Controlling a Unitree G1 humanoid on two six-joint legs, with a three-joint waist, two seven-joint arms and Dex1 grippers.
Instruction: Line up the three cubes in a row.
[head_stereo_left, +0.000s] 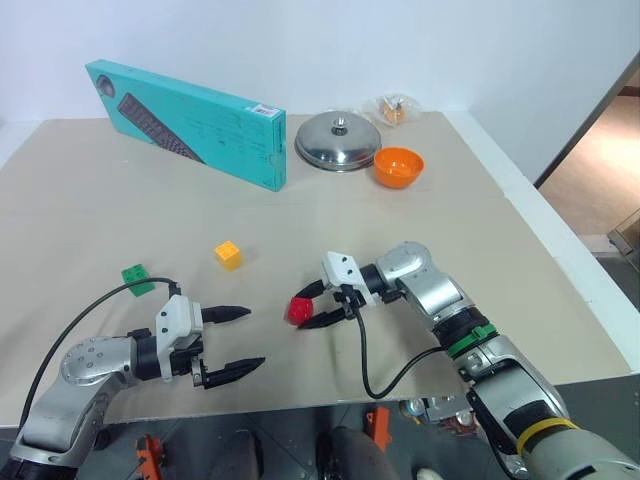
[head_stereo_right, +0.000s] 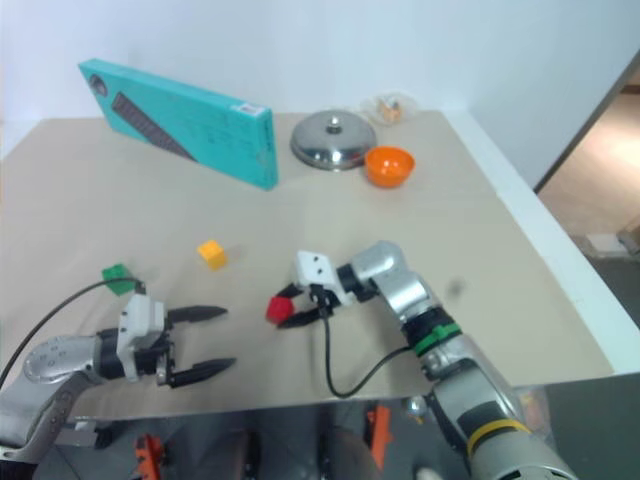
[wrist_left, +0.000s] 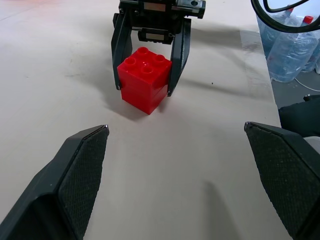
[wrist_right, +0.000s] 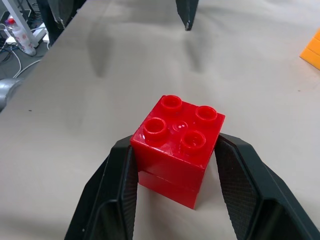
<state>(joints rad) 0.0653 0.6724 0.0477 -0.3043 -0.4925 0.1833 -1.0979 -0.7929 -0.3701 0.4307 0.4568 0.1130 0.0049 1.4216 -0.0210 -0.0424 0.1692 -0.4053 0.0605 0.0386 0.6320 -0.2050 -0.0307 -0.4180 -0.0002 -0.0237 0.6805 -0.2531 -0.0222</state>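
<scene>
Cubes are sitting scattered on the surface (head_stereo_left: 80, 200): green cube (head_stereo_left: 137, 277) far left, yellow cube (head_stereo_left: 228, 254) near it, red cube (head_stereo_left: 299, 310) toward the middle. We are risking a skewed row if the red one twists as it is set down. Our left hand (head_stereo_left: 238, 342) is gaping wide, touching nothing; our right hand (head_stereo_left: 318, 305) is clamping the red cube.

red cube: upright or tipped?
Upright. The red cube sits studs-up, base on the table, clamped between the right hand's fingers.
</scene>
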